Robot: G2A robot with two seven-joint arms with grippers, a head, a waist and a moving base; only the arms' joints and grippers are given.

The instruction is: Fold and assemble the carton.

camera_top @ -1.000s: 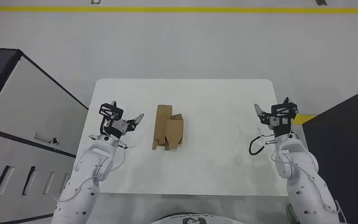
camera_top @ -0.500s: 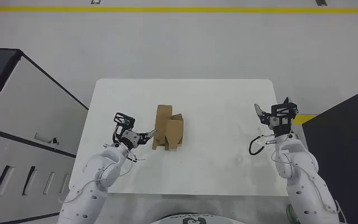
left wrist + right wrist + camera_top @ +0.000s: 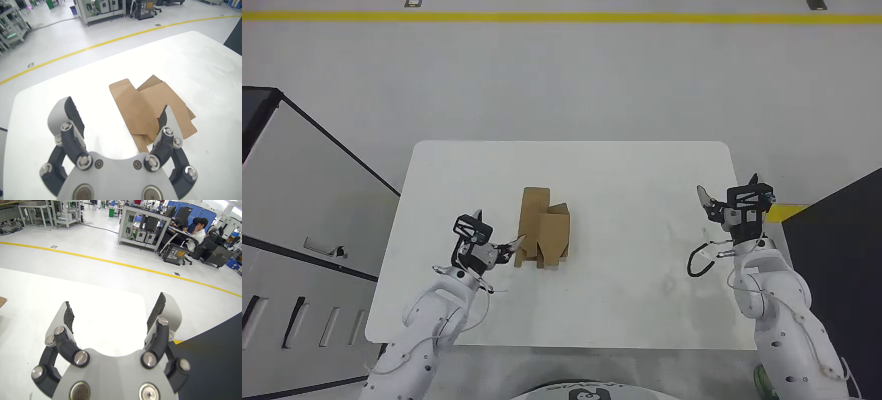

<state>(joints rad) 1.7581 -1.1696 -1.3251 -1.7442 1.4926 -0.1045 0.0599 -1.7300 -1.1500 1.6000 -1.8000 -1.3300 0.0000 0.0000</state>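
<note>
Carton [image 3: 143, 102] lies flat just in front of L gripper [image 3: 118, 104], jaws wide open; R gripper [image 3: 114, 298] open too, far off. Looks light, thin, bendy: grab its near edge

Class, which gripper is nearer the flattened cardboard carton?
Left. The left gripper is right beside the carton; the right gripper is far off, by the opposite edge of the table.

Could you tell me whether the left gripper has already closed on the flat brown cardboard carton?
No, the left gripper stands wide open at the edge of the flat brown cardboard carton.
</note>
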